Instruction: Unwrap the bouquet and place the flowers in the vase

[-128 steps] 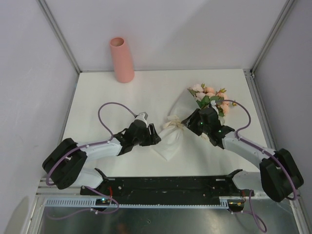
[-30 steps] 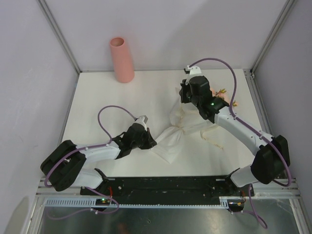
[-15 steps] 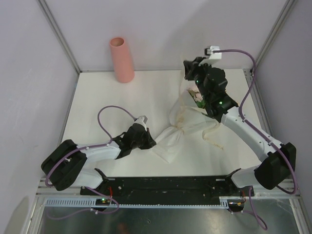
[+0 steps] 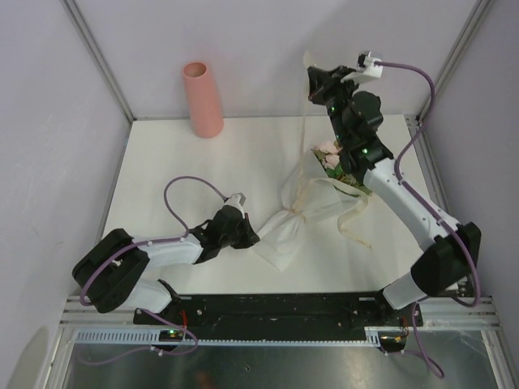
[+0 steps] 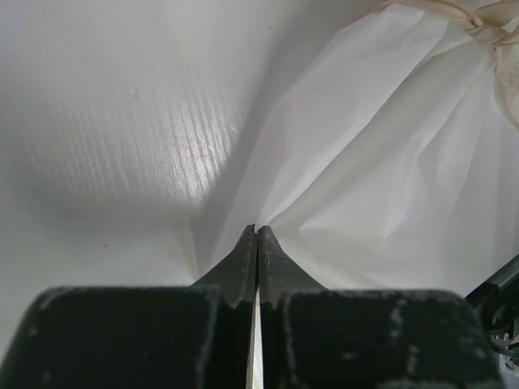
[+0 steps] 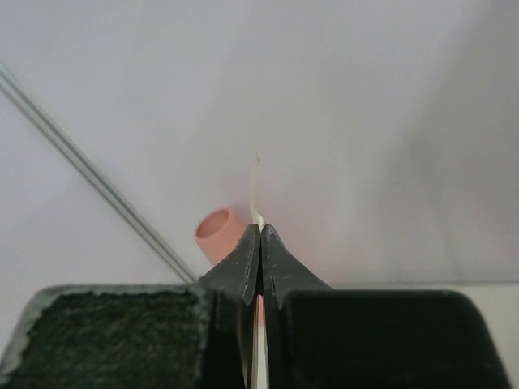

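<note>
Right tool [image 4: 310, 74] is pressed together on the cream ribbon [image 4: 305, 134], high above the surface [image 4: 186, 174]. Its wrist view shows the strand coming out between the closed jaws. Left tool [image 4: 250, 235] sits low on the surface, pinching the edge of the paper cone [image 4: 280, 241] and anchoring it.

The bouquet [image 4: 316, 194] lies flat between your two tools. The cone's tail is just right of the left tool, the knot [image 4: 298, 209] is beyond that, and the flowers [image 4: 328, 151] are well below the right tool, partly hidden by that arm. The long axis runs from the left tool diagonally away and to the right.

Key relation: the ribbon drops almost straight down from the right tool to the knot. Your pull is therefore upward, across the bouquet's axis, against the left tool's hold. The strand looks taut, but I can't tell if the knot has let go.

The vase [image 4: 203, 99] stands far to the right tool's left, beyond the left tool. Your right arm is nearer the flowers.
</note>
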`<state>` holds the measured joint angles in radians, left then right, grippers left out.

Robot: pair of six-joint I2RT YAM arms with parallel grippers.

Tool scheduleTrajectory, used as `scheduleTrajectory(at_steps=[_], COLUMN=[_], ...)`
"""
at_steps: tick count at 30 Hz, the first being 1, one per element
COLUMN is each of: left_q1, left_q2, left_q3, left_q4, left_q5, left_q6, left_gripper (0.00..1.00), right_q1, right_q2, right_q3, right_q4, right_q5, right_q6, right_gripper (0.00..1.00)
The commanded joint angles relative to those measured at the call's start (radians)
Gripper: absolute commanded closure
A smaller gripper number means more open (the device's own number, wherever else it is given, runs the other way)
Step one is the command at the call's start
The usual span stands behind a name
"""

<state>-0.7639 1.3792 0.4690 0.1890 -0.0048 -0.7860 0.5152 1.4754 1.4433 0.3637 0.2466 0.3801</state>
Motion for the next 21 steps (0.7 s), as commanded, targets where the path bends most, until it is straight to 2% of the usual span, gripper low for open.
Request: scheduleTrajectory(at_steps=[1, 7, 11, 13, 15, 17, 19, 21], left_q1=[-0.008, -0.016, -0.026, -0.028, -0.029, -0.029, -0.029, -0.029], left_q2=[0.019, 0.015, 0.002, -0.007, -0.013, -0.016, -0.017, -0.017], left_q3=[-0.001, -0.003, -0.014, -0.017, -0.017, -0.016, -0.014, -0.012], left_q4=[0.028, 0.033, 0.037, 0.038, 0.038, 0.038, 0.038, 0.038], left_q5=[-0.022, -0.021, -0.023, -0.024, -0.027, -0.030, -0.027, -0.021], left_q6=[-0.009, -0.018, -0.026, -0.027, -0.025, -0.024, -0.024, -0.023], left_gripper=[1.00, 1.00, 1.00, 1.00, 1.00, 1.00, 1.00, 1.00], right_q1=[-0.031, -0.045, -0.050, -0.045, -0.046, -0.056, -0.078, -0.098], right_q2=[0.097, 0.199, 0.259, 0.273, 0.267, 0.242, 0.215, 0.185], right_q3=[0.219, 0.268, 0.266, 0.266, 0.257, 0.225, 0.192, 0.165], right_q4=[0.067, 0.192, 0.130, -0.006, -0.166, -0.325, -0.473, -0.613], right_q5=[-0.030, -0.110, -0.169, -0.183, -0.208, -0.217, -0.274, -0.342], right_q6=[0.103, 0.131, 0.166, 0.162, 0.153, 0.143, 0.124, 0.084], right_gripper=[1.00, 1.00, 1.00, 0.91, 0.70, 0.56, 0.46, 0.41])
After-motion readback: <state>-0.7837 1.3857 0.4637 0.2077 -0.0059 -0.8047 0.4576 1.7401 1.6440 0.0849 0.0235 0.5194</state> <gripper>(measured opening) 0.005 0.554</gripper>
